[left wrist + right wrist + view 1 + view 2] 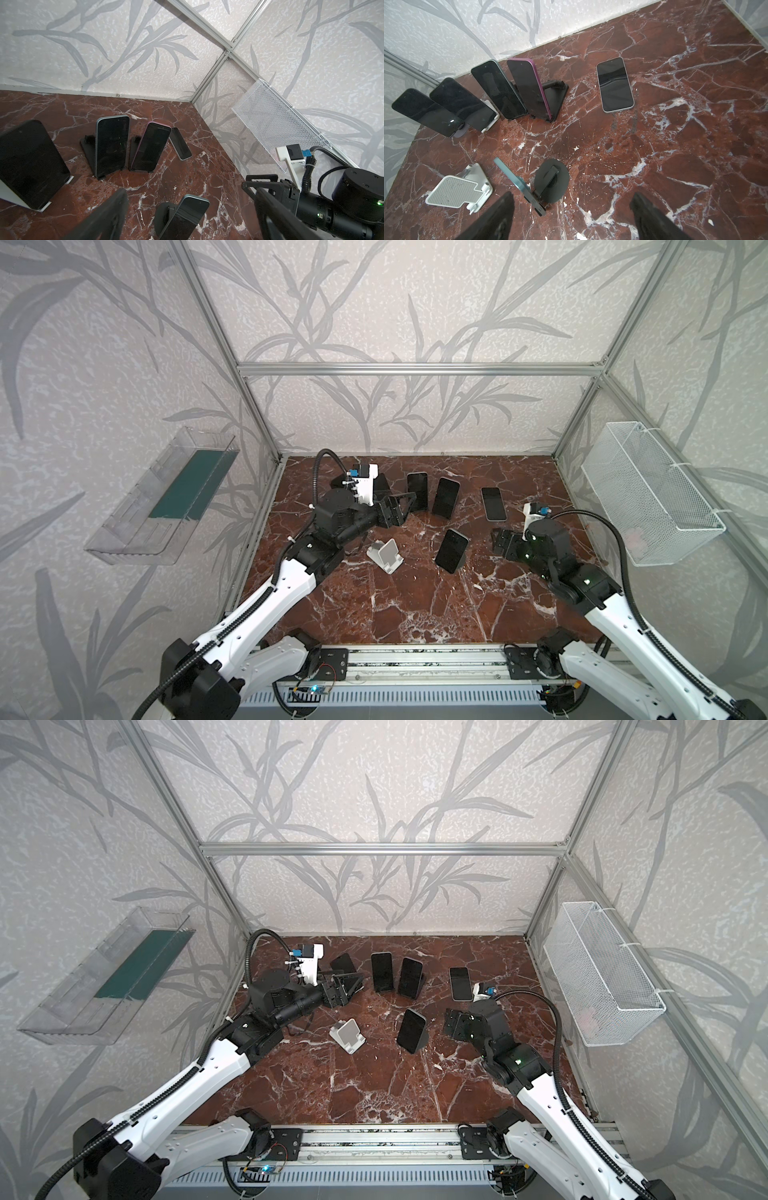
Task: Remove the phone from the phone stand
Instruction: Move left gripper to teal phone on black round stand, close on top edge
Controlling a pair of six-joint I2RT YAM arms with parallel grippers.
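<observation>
Seeing left gripper (190,192) and right gripper (572,194) both spread wide and empty (nothing pinched), with teal phone (452,551) propped on round black stand (550,176) in the middle of the marble table (415,605), near the right gripper.

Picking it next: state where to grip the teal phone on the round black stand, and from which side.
Likely best: take the teal phone by its two long edges near the top, from above. It leans back on the round black stand, bottom in the lip, upper part free.

Teal phone (519,187) on round black stand (558,187), white stand (454,191) beside, blurred fingers (492,218) seemingly apart
</observation>
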